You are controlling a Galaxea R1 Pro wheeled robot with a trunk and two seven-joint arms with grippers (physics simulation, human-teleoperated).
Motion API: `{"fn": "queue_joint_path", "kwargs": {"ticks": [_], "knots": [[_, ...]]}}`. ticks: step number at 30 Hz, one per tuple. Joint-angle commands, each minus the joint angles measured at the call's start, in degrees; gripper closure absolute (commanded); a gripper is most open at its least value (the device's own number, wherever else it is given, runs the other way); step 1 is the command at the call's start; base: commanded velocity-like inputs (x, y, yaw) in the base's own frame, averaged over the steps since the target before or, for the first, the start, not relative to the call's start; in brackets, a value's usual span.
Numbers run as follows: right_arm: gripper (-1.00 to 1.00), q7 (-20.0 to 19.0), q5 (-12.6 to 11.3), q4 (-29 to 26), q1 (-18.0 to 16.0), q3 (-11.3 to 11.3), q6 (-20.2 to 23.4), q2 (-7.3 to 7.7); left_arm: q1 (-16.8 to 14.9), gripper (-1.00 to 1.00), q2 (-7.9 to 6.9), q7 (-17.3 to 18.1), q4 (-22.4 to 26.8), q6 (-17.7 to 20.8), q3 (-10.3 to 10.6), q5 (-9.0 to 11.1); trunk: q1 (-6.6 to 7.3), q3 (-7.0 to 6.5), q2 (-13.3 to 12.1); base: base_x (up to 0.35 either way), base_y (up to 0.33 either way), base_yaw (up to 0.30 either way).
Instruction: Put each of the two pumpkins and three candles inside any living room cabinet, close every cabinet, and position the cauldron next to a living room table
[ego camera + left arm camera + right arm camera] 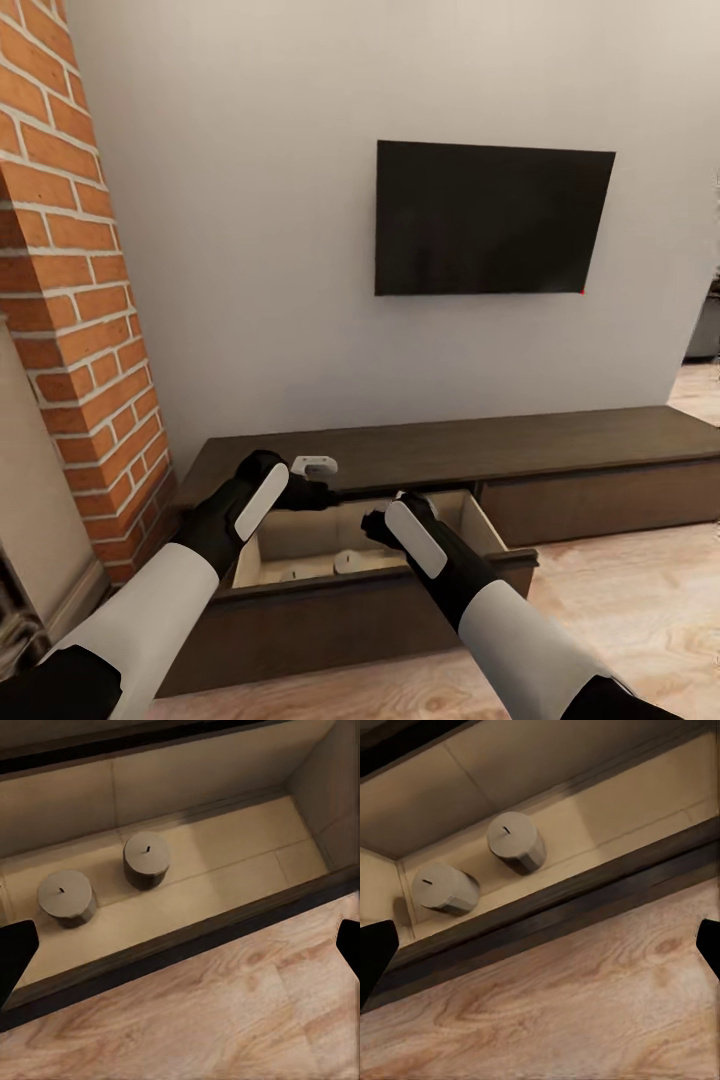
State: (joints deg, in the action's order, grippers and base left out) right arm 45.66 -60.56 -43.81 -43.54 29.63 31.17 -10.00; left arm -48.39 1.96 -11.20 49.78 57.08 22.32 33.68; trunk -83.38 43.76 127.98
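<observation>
The long dark cabinet point(560, 440) stands against the wall with its left drawer point(380, 585) pulled out. Two cream candles lie on the drawer's pale bottom: one point(291, 572) point(66, 896) point(444, 889) and another point(352, 560) point(146, 859) point(515, 841), upright and a little apart. My left gripper point(315, 492) point(181, 949) hovers over the drawer's back left, open and holding nothing. Just above the drawer's front rail, my right gripper point(375, 525) point(540, 945) is open too, nothing between its fingers. A small white part of my left gripper shows against the cabinet top. Pumpkins, cauldron and table are out of view.
A black TV point(490, 215) hangs on the wall above the cabinet. A red brick column point(80, 300) rises close at the left. Pale wood floor point(620, 600) runs in front of the drawer and off to the right.
</observation>
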Motion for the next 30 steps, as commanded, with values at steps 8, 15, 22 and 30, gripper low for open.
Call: {"fn": "queue_joint_path", "kwargs": {"ticks": [8,15,22,30], "knots": [[-1.0,0.3,-0.3,0.0,-0.1,0.2,0.2,0.0,0.0,-1.0,-0.02,-0.6,0.1,0.1,0.1,0.6,1.81,-1.38,-3.2,-0.194,0.013,-0.169],[-1.0,0.3,-0.3,0.0,-0.1,0.2,0.2,0.0,0.0,-1.0,-0.02,-0.6,0.1,0.1,0.1,0.6,3.34,-2.63,-6.0,-0.025,0.001,-0.273],[-1.0,0.3,-0.3,0.0,-0.1,0.2,0.2,0.0,0.0,-1.0,-0.02,-0.6,0.1,0.1,0.1,0.6,4.88,-3.89,-8.8,-0.003,0.0,-0.285],[-1.0,0.3,-0.3,0.0,-0.1,0.2,0.2,0.0,0.0,-1.0,-0.02,-0.6,0.1,0.1,0.1,0.6,6.64,-5.33,-12.0,0.0,0.0,-0.286]]}}
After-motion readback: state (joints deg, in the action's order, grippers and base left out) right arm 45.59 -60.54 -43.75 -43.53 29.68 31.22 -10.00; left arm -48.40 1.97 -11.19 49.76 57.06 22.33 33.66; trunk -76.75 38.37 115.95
